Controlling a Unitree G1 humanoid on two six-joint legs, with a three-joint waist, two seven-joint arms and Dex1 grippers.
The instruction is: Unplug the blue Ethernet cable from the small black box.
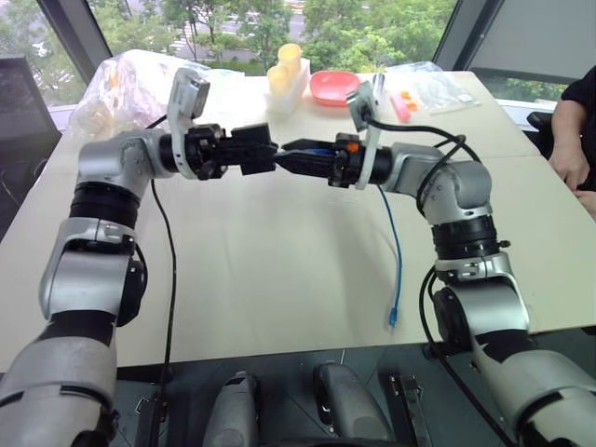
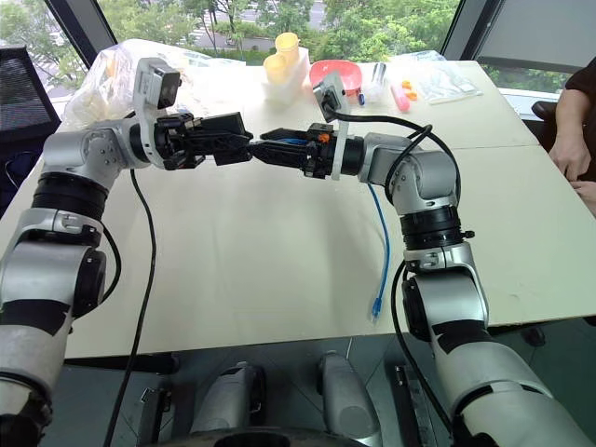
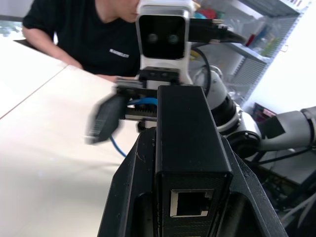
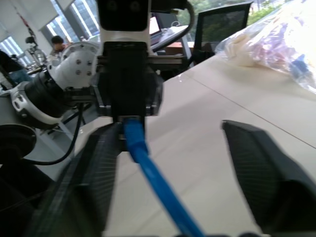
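Holding the small black box (image 1: 253, 142) clamped in the left gripper (image 1: 244, 150) above the table (image 1: 279, 279). Blue Ethernet cable (image 4: 148, 168) plugged into box, between the right gripper's (image 1: 291, 155) 2 spread fingers (image 4: 94, 173); loose end hangs near table's front edge.

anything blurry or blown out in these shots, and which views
Left wrist view: one of the right gripper's fingers is motion-smeared, while the small black box is crisp. Right wrist view: the blue Ethernet cable and the near fingers are soft. Left eye view: the windows are bright, the table evenly lit.
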